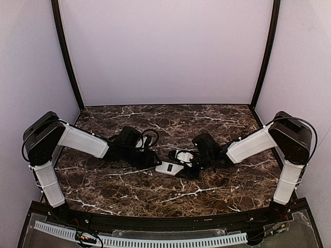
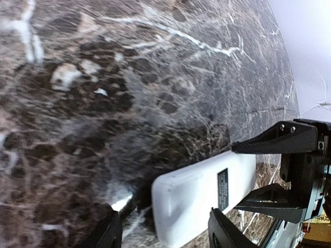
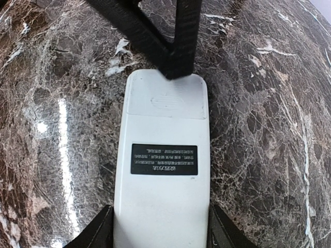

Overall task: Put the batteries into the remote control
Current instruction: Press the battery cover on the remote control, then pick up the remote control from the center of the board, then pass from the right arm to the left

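Note:
The remote control (image 1: 169, 167) lies with its white back up at the table's middle; its black label (image 3: 163, 159) and a closed lid panel (image 3: 165, 98) show. My right gripper (image 3: 161, 232) is shut on the remote's near end, one finger on each long side. My left gripper (image 2: 165, 235) is open, its fingers straddling the remote (image 2: 201, 191) at the opposite end with a gap on one side. One left fingertip (image 3: 181, 51) touches the lid end of the remote (image 3: 163, 196). No batteries are in view.
The dark marble table (image 1: 129, 186) runs between plain pale walls. Both arms meet at its middle, and the right gripper's black fingers (image 2: 289, 170) show in the left wrist view. A ridged white strip (image 1: 155, 240) lies along the near edge.

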`<act>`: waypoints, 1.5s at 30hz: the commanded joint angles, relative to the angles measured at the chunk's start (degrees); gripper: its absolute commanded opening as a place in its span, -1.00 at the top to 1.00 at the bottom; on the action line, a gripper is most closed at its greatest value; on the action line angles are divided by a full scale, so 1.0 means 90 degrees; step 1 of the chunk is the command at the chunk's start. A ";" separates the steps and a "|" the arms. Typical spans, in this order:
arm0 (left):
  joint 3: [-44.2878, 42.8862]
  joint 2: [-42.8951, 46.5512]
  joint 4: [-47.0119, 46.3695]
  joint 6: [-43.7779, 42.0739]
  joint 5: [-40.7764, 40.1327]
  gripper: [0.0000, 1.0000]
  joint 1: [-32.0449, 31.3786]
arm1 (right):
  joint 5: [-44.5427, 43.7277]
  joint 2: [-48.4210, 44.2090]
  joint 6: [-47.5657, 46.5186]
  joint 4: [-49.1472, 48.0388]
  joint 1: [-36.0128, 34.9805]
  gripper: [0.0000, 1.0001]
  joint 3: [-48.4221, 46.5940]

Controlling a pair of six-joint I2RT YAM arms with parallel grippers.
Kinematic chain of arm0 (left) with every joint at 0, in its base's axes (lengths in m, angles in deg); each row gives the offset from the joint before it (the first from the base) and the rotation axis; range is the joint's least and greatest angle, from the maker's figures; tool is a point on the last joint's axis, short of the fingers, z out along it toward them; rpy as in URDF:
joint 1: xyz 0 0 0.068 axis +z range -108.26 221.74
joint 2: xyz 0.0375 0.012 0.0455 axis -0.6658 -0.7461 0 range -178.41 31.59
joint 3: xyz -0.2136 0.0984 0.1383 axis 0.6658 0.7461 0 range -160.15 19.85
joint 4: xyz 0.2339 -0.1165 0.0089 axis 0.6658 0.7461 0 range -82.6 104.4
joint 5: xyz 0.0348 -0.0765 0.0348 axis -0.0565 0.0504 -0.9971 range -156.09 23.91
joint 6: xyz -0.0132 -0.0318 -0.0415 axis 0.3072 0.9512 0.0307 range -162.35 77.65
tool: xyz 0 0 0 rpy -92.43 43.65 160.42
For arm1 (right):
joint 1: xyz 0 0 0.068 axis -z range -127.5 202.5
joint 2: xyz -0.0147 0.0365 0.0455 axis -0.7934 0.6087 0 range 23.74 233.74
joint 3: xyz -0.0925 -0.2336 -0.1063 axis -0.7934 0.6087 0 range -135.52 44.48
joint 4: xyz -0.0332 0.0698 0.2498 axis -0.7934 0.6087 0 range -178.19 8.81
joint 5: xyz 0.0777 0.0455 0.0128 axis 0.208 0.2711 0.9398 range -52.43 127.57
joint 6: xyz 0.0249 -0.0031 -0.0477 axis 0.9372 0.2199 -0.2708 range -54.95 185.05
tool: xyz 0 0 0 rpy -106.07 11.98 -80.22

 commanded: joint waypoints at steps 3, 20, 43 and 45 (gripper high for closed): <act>0.0151 0.0311 0.1686 -0.0766 -0.0954 -0.21 0.0547 | 0.0134 0.0265 -0.0003 0.0186 -0.0096 1.00 0.0020; 0.1682 0.3426 -0.0026 -0.4608 -0.0939 -0.35 0.0413 | 0.0849 -0.0412 0.0076 0.1330 -0.0005 1.00 -0.0478; 0.1436 0.4004 0.0633 -1.0864 -0.4796 -0.04 -0.3519 | 0.2566 -0.1812 0.1114 0.2432 0.0222 1.00 -0.0975; 0.1258 0.3714 0.0665 -1.1069 -0.4994 -0.04 -0.3586 | 0.2686 -0.1840 0.1167 0.2433 0.0264 1.00 -0.0988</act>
